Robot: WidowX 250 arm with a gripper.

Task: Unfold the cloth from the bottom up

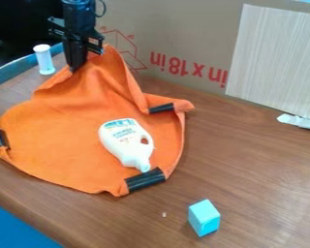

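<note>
hand (80, 59), orange cloth (73, 126) gripped at its raised end, spreading below

Black WidowX 250 arm (79, 14) enters at top edge, 11 o'clock, near vertical; black gripper (83, 59) hangs below, pointing toward 6 o'clock.
</note>
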